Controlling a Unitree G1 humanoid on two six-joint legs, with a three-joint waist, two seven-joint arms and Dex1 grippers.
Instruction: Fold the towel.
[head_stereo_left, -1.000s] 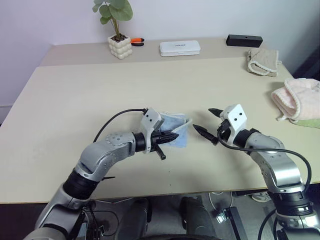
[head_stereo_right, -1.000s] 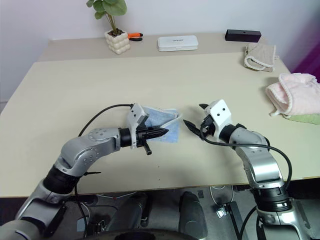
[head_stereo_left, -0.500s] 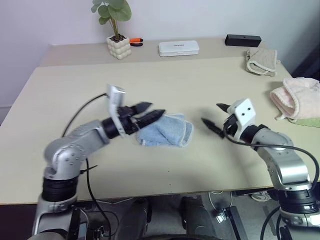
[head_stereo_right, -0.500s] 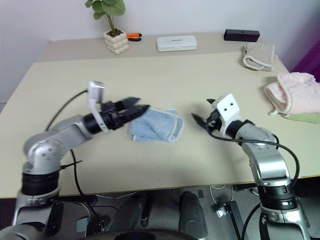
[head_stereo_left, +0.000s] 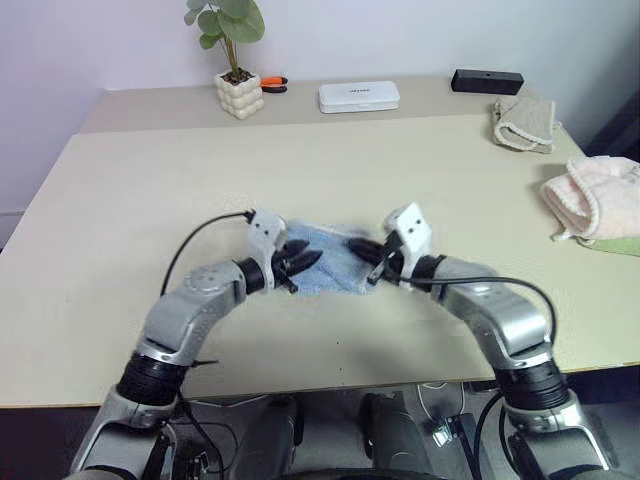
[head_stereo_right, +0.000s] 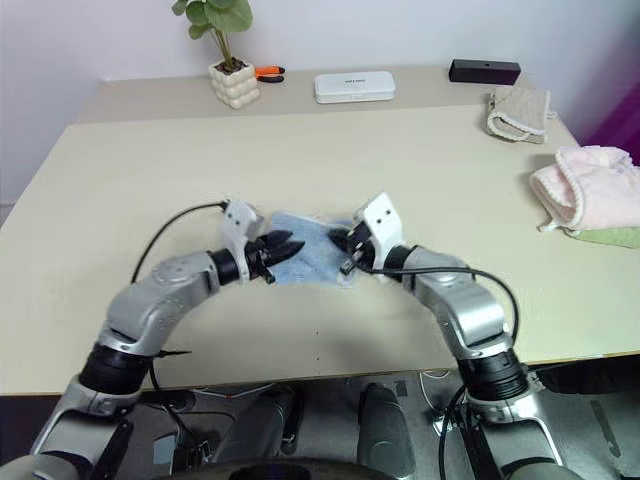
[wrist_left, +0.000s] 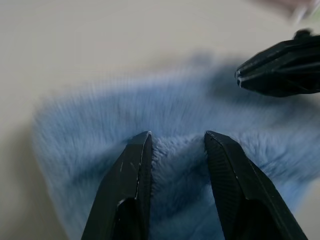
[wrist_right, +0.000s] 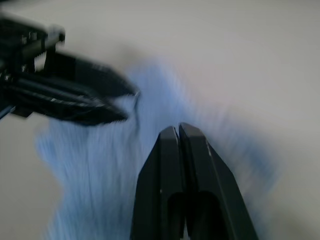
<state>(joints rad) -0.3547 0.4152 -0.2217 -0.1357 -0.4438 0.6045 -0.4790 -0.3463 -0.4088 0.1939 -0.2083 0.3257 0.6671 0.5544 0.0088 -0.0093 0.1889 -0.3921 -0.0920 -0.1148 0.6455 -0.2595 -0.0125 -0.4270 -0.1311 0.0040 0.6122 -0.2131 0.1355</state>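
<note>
The towel (head_stereo_left: 332, 256), light blue terry, lies bunched on the table (head_stereo_left: 150, 200) between my two grippers. From its left side, my left gripper (head_stereo_left: 308, 262) presses onto it. The left wrist view has that gripper (wrist_left: 177, 137) open, with a ridge of towel (wrist_left: 175, 160) rising between the fingers. My right gripper (head_stereo_left: 358, 247) comes in from the other side and moves just above the cloth. Its fingers (wrist_right: 176, 137) are shut together over the towel (wrist_right: 100, 165), with nothing seen between them. The two grippers' tips sit a short way apart.
Along the table's back stand a potted plant (head_stereo_left: 240, 92), an orange-handled tool (head_stereo_left: 273, 84), a white box (head_stereo_left: 359, 96) and a black box (head_stereo_left: 487, 81). A beige cloth (head_stereo_left: 524, 123) and a pink towel (head_stereo_left: 597, 195) lie at the right.
My left gripper let the towel drop, swung out left, then came back onto it. My right gripper moved left over the towel and shut.
</note>
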